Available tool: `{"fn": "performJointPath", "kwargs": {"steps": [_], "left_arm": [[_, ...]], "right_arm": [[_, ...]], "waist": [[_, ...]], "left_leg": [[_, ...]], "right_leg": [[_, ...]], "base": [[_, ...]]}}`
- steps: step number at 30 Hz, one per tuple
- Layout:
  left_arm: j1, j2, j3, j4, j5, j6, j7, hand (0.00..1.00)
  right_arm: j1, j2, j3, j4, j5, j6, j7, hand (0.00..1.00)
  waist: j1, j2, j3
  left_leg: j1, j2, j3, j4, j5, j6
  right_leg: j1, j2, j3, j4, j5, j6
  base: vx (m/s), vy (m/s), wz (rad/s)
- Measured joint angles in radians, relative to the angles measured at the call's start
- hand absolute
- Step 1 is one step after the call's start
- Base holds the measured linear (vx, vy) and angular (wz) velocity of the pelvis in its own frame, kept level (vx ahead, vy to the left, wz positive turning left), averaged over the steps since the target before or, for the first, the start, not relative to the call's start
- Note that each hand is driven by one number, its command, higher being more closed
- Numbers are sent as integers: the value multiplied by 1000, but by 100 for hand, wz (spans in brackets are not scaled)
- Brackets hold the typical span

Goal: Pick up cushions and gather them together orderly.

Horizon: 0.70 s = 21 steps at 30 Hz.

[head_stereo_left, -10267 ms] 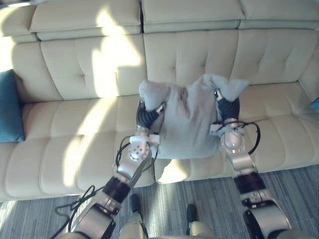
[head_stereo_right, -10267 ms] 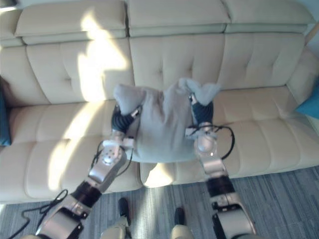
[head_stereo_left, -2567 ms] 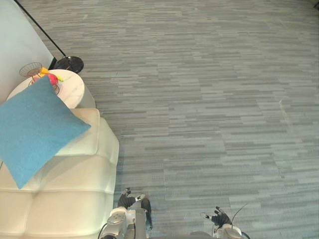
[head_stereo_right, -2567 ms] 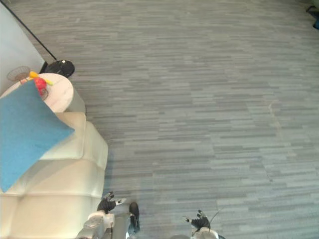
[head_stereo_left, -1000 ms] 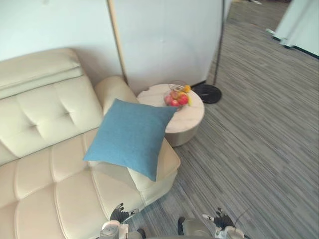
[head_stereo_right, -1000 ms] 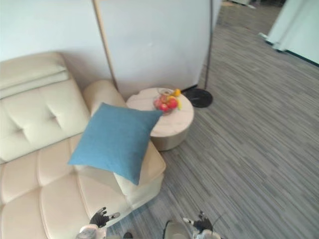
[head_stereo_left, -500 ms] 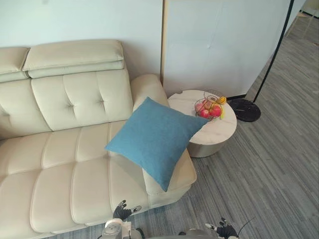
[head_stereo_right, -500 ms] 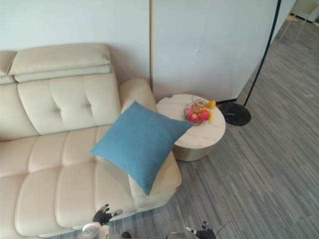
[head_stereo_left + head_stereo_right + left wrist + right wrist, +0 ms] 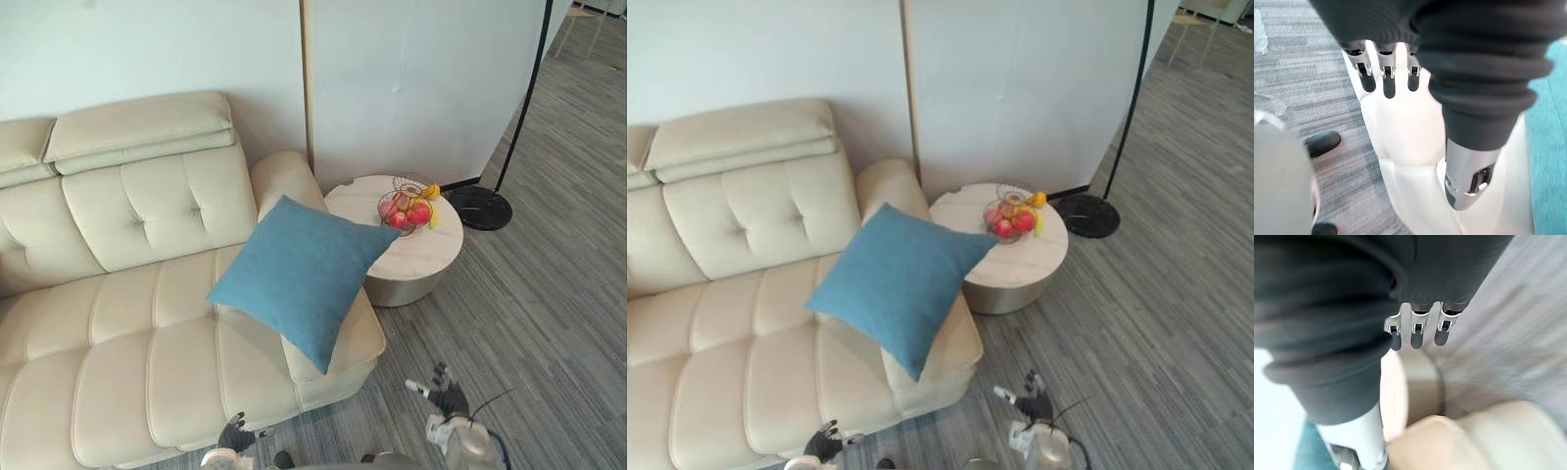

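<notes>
Blue cushion (image 9: 299, 279), corner-down, against sofa armrest (image 9: 282, 176)

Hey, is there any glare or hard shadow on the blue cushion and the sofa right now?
Left eye view: soft, even light on the blue square cushion and cream leather sofa, no glare, only a faint shadow under the cushion. Left wrist view: the sofa's edge is brightly lit past the open left hand.

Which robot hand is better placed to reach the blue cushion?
Probably the left robot hand: open, close to the sofa front, near the blue cushion. The right robot hand is out over the floor.
</notes>
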Motion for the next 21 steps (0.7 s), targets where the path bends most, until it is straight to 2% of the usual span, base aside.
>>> {"fn": "performJointPath", "kwargs": {"steps": [2, 8, 12, 14, 21], "left_arm": [[0, 21, 5, -32, -14, -2, 9, 0], [-44, 33, 39, -137, -44, -21, 31, 0], [-90, 33, 30, -217, -76, -37, 44, 0], [-121, 33, 16, -264, -94, -43, 45, 0], [-207, 34, -10, -390, -166, -62, 68, 0]], "right_arm": [[-30, -2, 2, -1, 0, -3, -4, 0], [-131, -32, 60, -22, 16, -10, -6, 0], [-252, -35, 83, 40, 93, -15, -13, 0], [-319, -38, 86, 68, 128, -17, -29, 0], [-505, -37, 86, 197, 206, -16, -59, 0]], "waist": [[2, -3, -2], [2, 19, 1], [8, 33, 20], [24, 49, 44], [47, 89, 143]], "left_leg": [[0, -6, -7, 0, 0, 0], [-23, -11, -68, 0, 5, 5], [-70, -11, -107, 0, 29, 8], [-109, -10, -123, 0, 51, 8], [-210, 5, -166, -1, 103, 9]], "right_leg": [[3, 0, -1, -8, 1, 0], [34, 0, -41, -59, 22, 1], [14, 2, -73, -71, 33, -7], [-16, 2, -91, -70, 44, -15], [-123, 0, -126, -12, 53, -26]], "base": [[92, -11, 1], [79, -16, 19], [-38, -22, 31], [-78, -5, 23], [-131, -3, 18]]}}
